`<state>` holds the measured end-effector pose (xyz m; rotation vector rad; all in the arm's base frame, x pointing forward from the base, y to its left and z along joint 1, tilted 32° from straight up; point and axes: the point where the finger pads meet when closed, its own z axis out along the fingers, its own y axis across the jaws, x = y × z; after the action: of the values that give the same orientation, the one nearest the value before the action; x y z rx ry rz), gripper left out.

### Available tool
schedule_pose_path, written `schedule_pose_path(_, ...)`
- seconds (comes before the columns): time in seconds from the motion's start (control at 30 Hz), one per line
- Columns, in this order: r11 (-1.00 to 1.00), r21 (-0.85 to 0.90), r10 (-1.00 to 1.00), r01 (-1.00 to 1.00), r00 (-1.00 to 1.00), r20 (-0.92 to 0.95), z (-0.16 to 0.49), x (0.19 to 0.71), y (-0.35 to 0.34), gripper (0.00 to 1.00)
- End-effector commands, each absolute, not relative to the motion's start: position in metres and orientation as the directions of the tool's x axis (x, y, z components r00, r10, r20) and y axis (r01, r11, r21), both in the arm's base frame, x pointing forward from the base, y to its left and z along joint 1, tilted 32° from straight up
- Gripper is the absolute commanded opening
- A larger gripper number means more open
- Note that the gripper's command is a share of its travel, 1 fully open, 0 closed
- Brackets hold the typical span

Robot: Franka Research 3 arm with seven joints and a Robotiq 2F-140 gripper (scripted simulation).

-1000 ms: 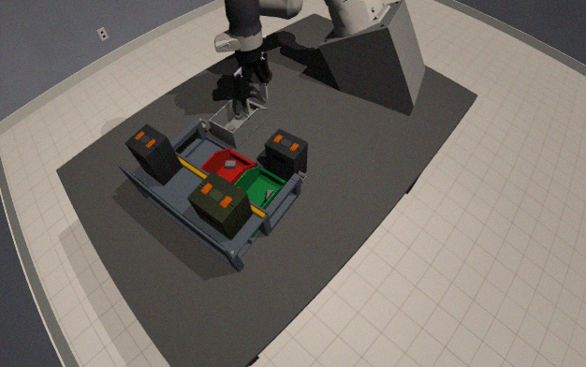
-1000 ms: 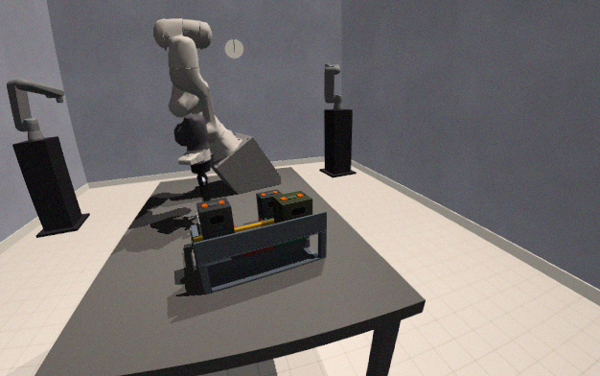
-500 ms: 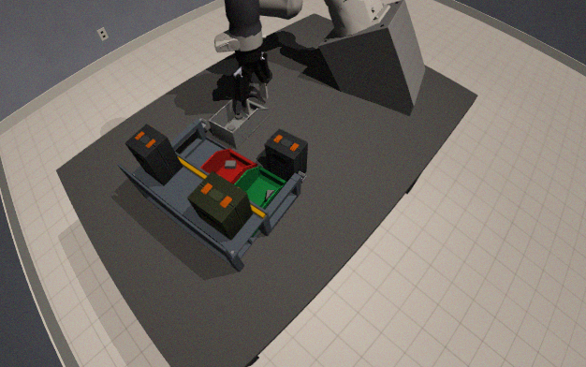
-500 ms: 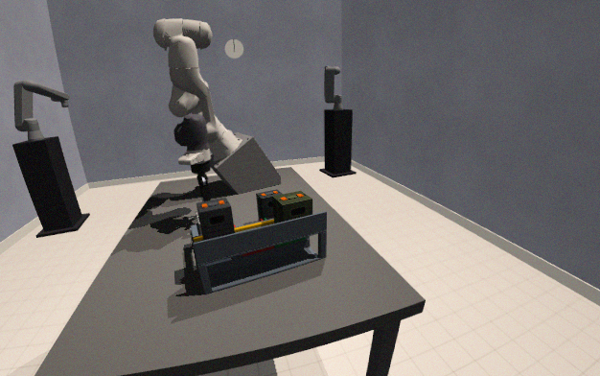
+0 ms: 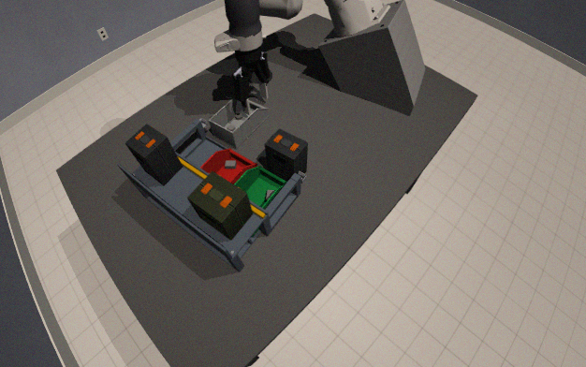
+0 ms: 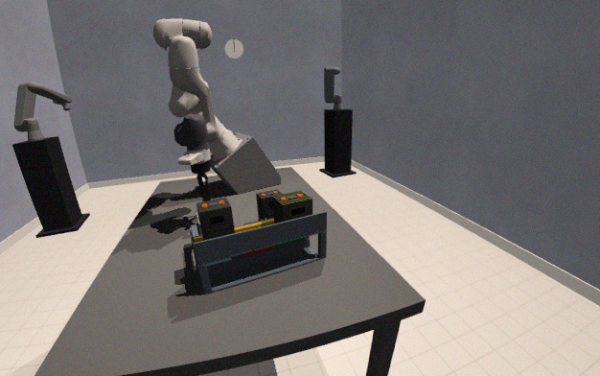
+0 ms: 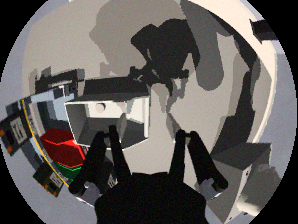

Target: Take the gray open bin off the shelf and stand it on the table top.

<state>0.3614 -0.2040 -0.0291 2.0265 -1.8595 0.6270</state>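
Observation:
The gray open bin (image 5: pixel 222 132) (image 7: pixel 92 127) stands on the table top, apparently flat, close in front of the shelf (image 5: pixel 175 192) (image 6: pixel 259 240). A pale round part (image 5: pixel 230 126) (image 7: pixel 100 107) lies in it. My gripper (image 5: pixel 253 104) (image 7: pixel 146 118) is open, its fingers down on either side of the bin's near end wall, one inside the bin and one outside, with gaps to the wall. The red bin (image 5: pixel 216 165) (image 7: pixel 59 142) and the green bin (image 5: pixel 255 187) (image 7: pixel 70 172) stand side by side on the shelf, each with a part inside. The gray bin's underside is hidden.
A black case (image 5: pixel 154 156) (image 6: pixel 215 222) and an olive case (image 5: pixel 220 206) (image 6: pixel 294 211) stand on top of the shelf. Another black case (image 5: pixel 286 154) (image 6: pixel 265 207) stands in front of the green bin. The robot's gray pedestal (image 5: pixel 374 66) (image 6: pixel 249 168) is behind my gripper.

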Motion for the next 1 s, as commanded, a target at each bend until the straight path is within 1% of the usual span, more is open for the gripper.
schedule_pose_path(0.0,-0.102,-0.059,-0.853,-0.993,0.057,0.519,-0.029,0.362,-0.204,0.57)
schedule_pose_path(0.57,-0.102,-0.059,-0.853,-0.993,0.057,0.519,-0.029,0.362,-0.204,0.57)
schedule_pose_path(0.73,-0.098,-0.065,-0.853,-0.993,0.051,0.519,0.005,0.357,-0.183,0.57)
schedule_pose_path(0.97,-0.098,-0.065,-0.853,-0.993,0.051,0.519,0.005,0.357,-0.183,0.57)
